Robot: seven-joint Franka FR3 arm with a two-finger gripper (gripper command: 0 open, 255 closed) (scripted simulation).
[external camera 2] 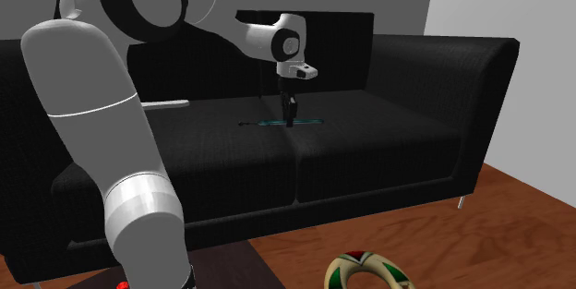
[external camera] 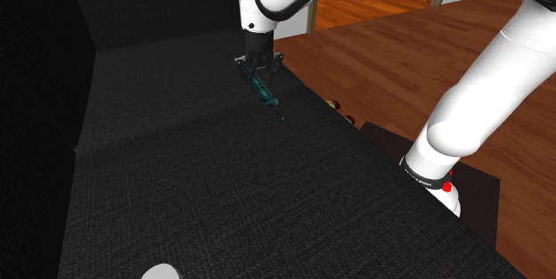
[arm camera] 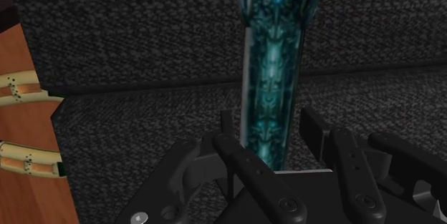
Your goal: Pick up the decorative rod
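Black sofa (external camera 2: 388, 149), teal rod (arm camera: 272, 79) between tool's (arm camera: 268, 128) parted fingers (arm camera: 312, 126)

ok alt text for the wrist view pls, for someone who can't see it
A teal patterned rod lies lengthwise on black woven sofa fabric, its middle at the black gripper. Past the sofa's edge is a strip of brown wood floor.

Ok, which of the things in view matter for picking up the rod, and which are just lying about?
For the job:
- teal rod, lying on the black sofa
- gripper, right at the rod

Just lying about:
- patterned ring on the wood floor
- flat white thing further along the sofa seat
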